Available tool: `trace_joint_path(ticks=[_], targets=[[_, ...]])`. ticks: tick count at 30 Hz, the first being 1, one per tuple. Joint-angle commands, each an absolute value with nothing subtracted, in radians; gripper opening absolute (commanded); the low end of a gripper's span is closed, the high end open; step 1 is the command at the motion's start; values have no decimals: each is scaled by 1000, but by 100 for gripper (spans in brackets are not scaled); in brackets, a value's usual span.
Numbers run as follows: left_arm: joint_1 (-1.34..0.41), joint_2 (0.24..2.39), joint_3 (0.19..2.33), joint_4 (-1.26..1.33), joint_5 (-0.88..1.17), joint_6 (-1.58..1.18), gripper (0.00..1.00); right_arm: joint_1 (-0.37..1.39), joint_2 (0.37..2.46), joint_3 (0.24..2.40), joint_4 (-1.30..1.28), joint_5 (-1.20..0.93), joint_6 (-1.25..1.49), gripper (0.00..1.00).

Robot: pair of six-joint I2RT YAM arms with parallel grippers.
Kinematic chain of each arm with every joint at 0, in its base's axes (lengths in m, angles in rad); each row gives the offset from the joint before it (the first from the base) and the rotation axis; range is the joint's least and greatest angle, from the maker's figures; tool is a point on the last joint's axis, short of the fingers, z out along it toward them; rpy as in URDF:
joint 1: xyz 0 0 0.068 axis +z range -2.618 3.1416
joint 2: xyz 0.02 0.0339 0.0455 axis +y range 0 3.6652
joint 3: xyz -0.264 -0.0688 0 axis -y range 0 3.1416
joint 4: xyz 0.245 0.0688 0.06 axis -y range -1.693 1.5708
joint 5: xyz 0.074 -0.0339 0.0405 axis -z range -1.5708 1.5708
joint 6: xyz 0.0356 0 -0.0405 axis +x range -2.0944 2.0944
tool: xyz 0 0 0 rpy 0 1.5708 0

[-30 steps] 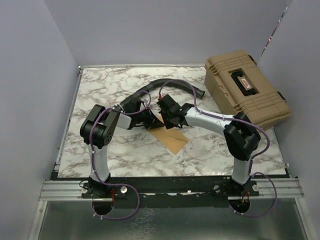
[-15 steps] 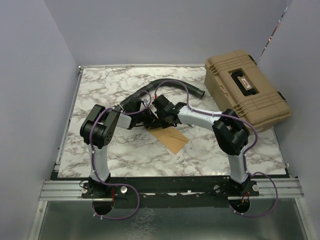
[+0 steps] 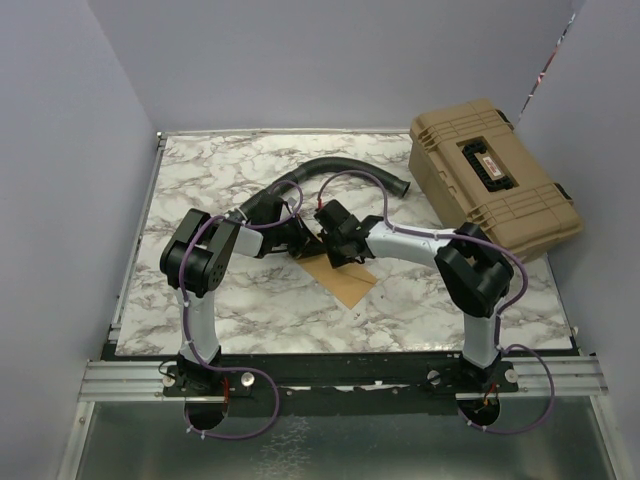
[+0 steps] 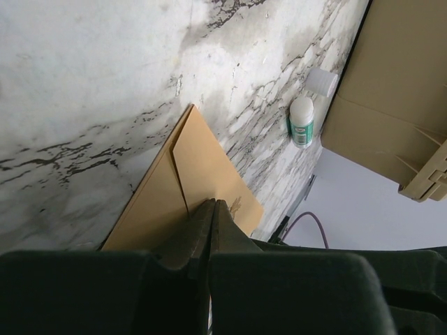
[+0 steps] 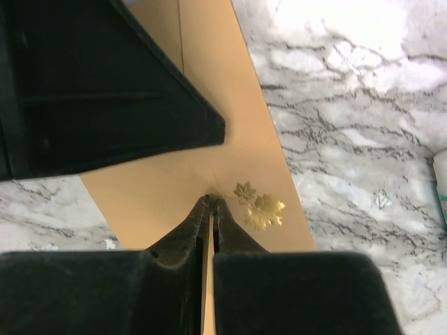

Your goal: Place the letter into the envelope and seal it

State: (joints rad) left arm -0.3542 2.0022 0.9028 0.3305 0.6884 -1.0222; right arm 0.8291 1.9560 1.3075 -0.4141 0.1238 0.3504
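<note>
Right hand [image 5: 211, 201] is pinched shut on the envelope [image 5: 167, 192], with tan paper showing between its fingers [image 5: 237, 241], just by the envelope's gold leaf stickers [image 5: 260, 208]. Left hand [image 4: 213, 202] is closed too, tips at the envelope; whether it grips is unclear. The envelope lies on the surface [image 3: 240, 300]; beyond it to the right stands the tan case [image 3: 495, 180].

Tan hard case [image 3: 494, 177] at far right of the marble table [image 3: 210, 300] — black hose [image 3: 345, 167] beside it, green-labelled bottle [image 4: 302, 122] nearby

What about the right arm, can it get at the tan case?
Probably yes. The right claw, shut, tip on the envelope, seems to grip nothing; the tan case sits on that arm's side, only the end of the black hose near the path.
</note>
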Motion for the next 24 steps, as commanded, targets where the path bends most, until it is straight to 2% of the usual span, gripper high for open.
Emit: trace_joint_path(ticks=[1, 12, 21, 24], targets=[[-341, 2086, 851, 112, 508, -928, 0, 835, 1938, 1198, -542, 124, 363, 5], [-340, 2080, 852, 106, 499, -926, 0, 835, 1896, 1154, -575, 155, 372, 5], [-340, 2016, 891, 105, 578, -881, 0, 817, 1748, 1339, -617, 180, 420, 6], [-342, 1960, 936, 89, 630, -860, 9, 786, 1721, 1368, -632, 228, 457, 13]])
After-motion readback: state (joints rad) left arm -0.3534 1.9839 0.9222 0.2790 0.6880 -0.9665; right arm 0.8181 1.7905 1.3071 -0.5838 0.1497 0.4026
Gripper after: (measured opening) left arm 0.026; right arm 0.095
